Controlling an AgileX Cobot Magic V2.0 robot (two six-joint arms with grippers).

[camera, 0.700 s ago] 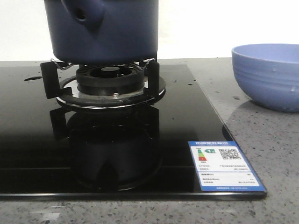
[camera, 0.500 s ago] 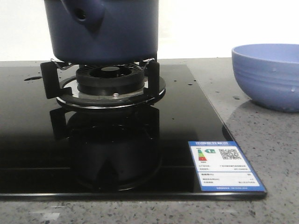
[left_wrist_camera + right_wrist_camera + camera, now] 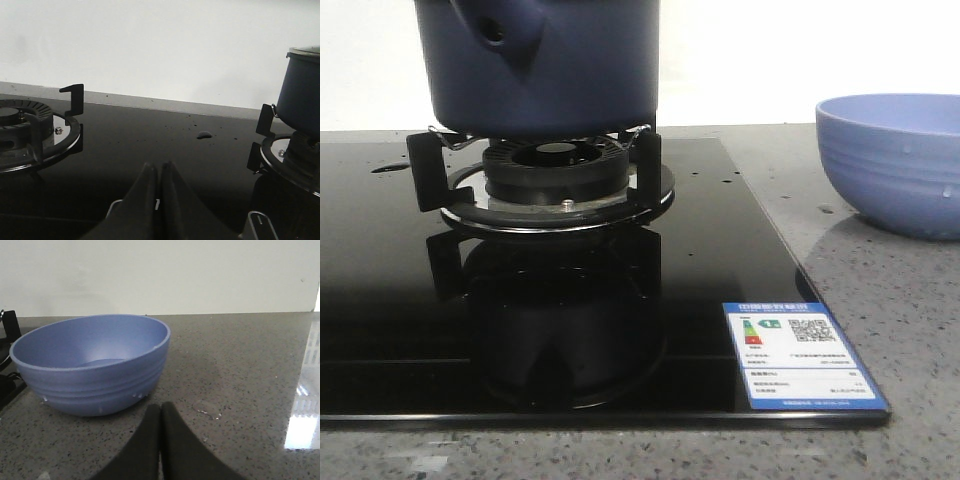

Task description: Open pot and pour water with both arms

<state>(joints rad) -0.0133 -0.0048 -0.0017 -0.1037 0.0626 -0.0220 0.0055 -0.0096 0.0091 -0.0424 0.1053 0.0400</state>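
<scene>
Matt pot (image 3: 545, 65), glossy black glass hob (image 3: 380, 300), speckled stone counter (image 3: 240, 365)

Pot (image 3: 545, 60): top and lid cut off by front view's upper edge; in left wrist view only left wall in frame. Bowl (image 3: 892, 162): right part cut off in front view, contents hidden behind near wall. Label (image 3: 802, 354) on cooktop right of pot: print too small to read. Second burner (image 3: 30, 132), well apart from pot: half out of left wrist frame.
</scene>
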